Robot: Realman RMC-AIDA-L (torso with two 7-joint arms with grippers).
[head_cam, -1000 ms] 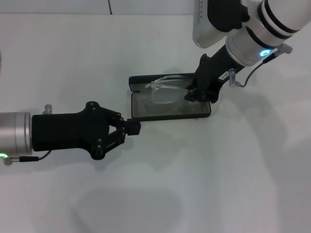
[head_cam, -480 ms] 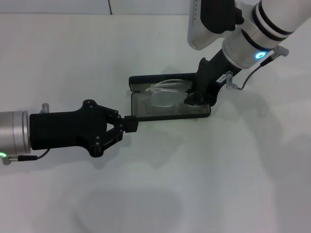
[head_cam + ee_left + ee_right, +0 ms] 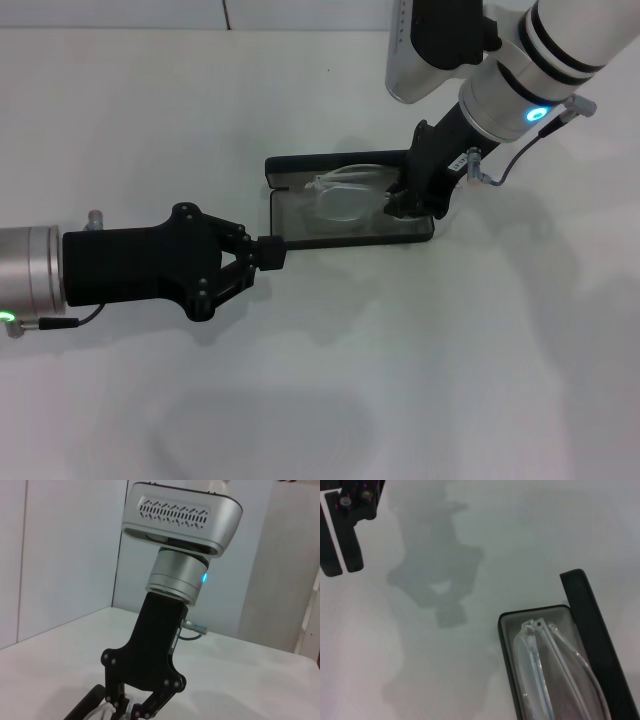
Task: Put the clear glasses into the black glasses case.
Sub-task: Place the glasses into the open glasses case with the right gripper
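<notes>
The black glasses case lies open at the table's middle, its lid upright on the far side. The clear glasses rest in its grey tray, also seen in the right wrist view as clear glasses inside the case. My right gripper reaches down onto the glasses' right end and appears shut on them; the left wrist view shows this gripper from the front. My left gripper is shut and holds nothing, close to the case's near left corner; the right wrist view shows this gripper apart from the case.
The white table carries nothing else. A white wall stands behind the right arm in the left wrist view. Both arms reach in over the table's middle.
My right arm has come down slightly and the glasses' left end has moved a little with it. My left gripper has drawn back a touch.
</notes>
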